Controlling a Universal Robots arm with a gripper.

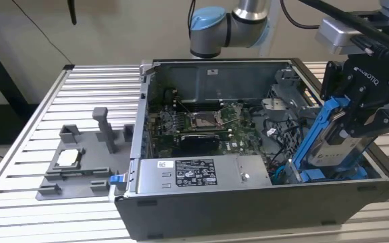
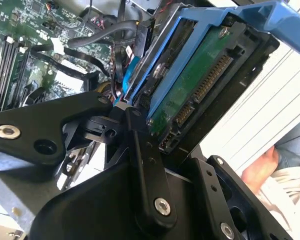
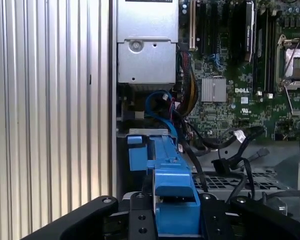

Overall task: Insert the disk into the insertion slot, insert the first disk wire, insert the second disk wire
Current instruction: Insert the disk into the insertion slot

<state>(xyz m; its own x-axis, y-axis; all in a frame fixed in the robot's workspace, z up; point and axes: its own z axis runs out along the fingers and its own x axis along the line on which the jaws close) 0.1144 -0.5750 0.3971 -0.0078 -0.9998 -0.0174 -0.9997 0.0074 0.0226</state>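
My gripper [image 1: 355,120] is shut on the disk [image 1: 331,148], a silver drive in a blue plastic carrier, held steeply tilted over the open computer case's corner on the exterior view's right. The disk's lower end reaches down into the insertion slot [image 1: 291,144], a grey metal bay with blue parts [image 1: 319,175] at its base. In the second wrist view the black fingers [image 2: 140,150] clamp the carrier, and the disk's green board and connector [image 2: 200,85] face up. Loose black disk wires with plugs [image 3: 225,165] lie on the case floor beside the carrier [image 3: 172,190].
A grey labelled power-supply box [image 1: 194,174] lies along the case's front. The motherboard [image 1: 204,121] sits behind it. A grey fixture [image 1: 76,162] with a chip stands on the slatted table [image 1: 32,126] at the exterior view's left. A person's hand [image 2: 265,167] is beyond the case.
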